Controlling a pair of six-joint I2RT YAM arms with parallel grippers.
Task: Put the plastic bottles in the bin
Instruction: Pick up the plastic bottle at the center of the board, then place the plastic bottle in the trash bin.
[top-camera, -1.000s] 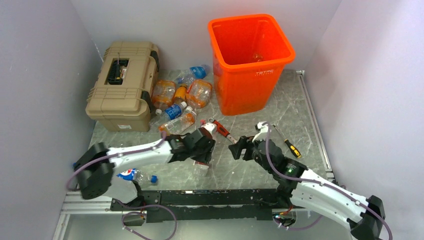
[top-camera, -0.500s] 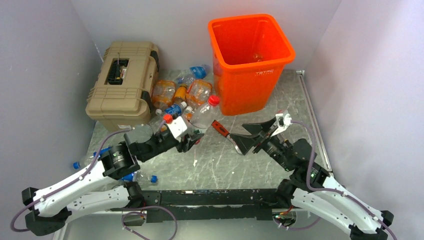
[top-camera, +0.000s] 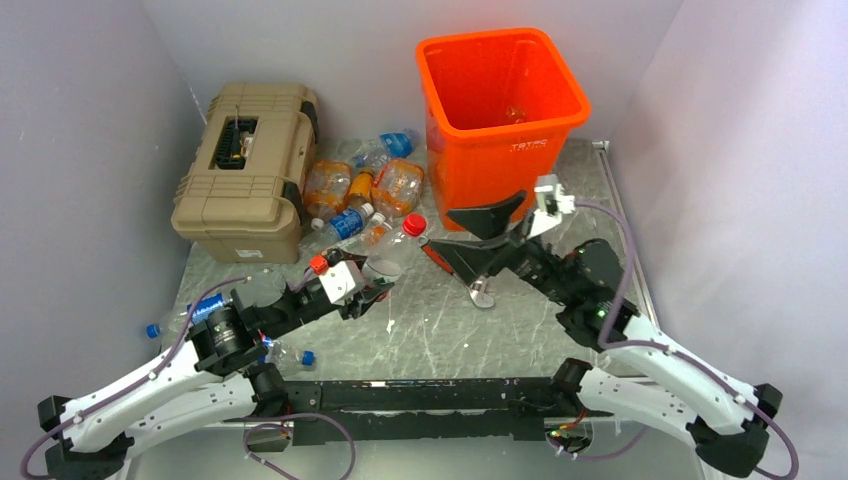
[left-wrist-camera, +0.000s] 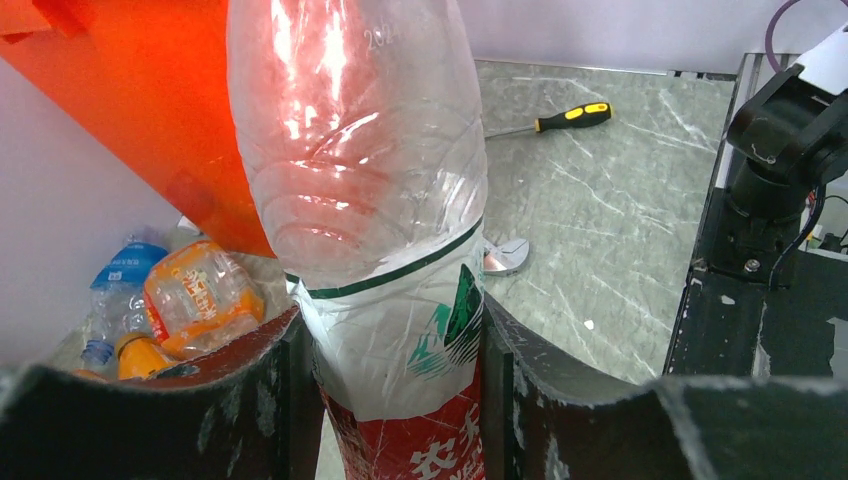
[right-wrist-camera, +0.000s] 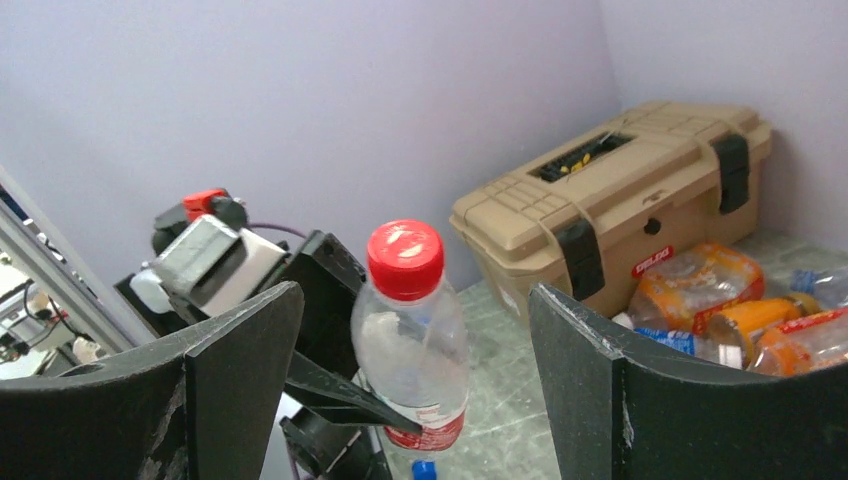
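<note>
Clear plastic, nearest item: loose bottle (top-camera: 280, 352) with a blue cap, lying on the grey marbled table (top-camera: 430, 330) beside the left arm's base, where it lay a second ago.

Left gripper (top-camera: 372, 284): clamped on the labelled lower half of the red-capped bottle (top-camera: 398, 248); both fingers (left-wrist-camera: 262, 372) press its sides; the bottle points cap-first toward the right arm; half a second ago its cap stood higher and closer to the bin; a second ago this gripper was low over the middle of the table.

Right gripper (top-camera: 455, 233): jaws spread wide, holding nothing; in its wrist view the red cap stands between the two fingers with a gap on either side; a second ago it sat low near the table centre with its jaws closer together; now it is raised and just in front of the bin.

Red-handled wrench (top-camera: 436, 254): on the table under the right gripper's fingers.

Screwdriver (left-wrist-camera: 566, 117): black and yellow handle, flat on the table; seen in the left wrist view only.

Bottle pile (top-camera: 365, 188): orange-tinted and clear bottles between toolbox and bin; unmoved.

Tan toolbox (top-camera: 245, 165): lid shut, far left; unmoved.

Orange bin (top-camera: 500, 175): far centre, upright; unmoved.
</note>
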